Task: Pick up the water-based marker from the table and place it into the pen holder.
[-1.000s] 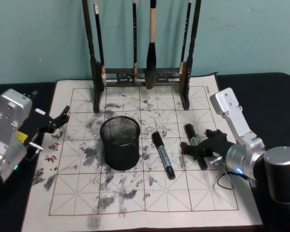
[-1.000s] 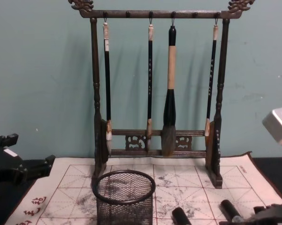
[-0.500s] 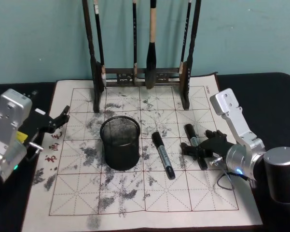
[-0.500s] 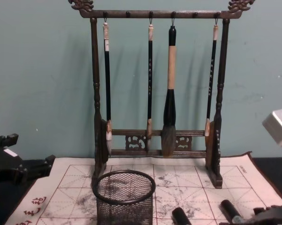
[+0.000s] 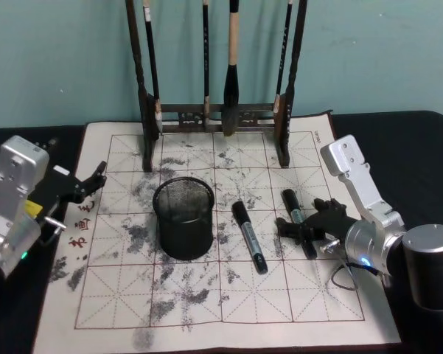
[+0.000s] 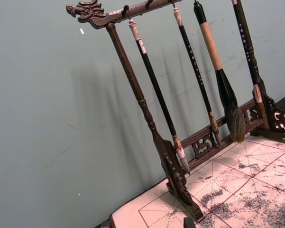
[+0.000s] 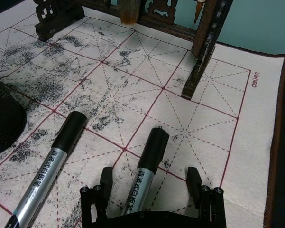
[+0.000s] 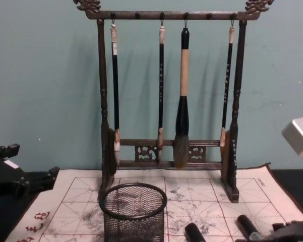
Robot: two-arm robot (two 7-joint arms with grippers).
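Two alike black-capped, silver-barrelled water-based markers lie on the ink-stained grid mat. One marker [image 5: 249, 236] [image 7: 47, 164] lies mid-mat, just right of the pen holder [image 5: 183, 217] [image 8: 134, 212], a black mesh cup standing upright. The other marker [image 5: 296, 218] [image 7: 144, 175] lies further right. My right gripper [image 5: 302, 215] [image 7: 149, 175] is open and low over the mat, one finger on each side of this right marker, not closed on it. My left gripper [image 5: 94, 178] hovers open at the mat's left edge, away from both markers.
A tall dark wooden brush rack [image 5: 214, 110] [image 8: 166, 101] with several hanging brushes stands at the back of the mat [image 5: 206, 310]. Black tabletop borders the mat on both sides. A teal wall is behind.
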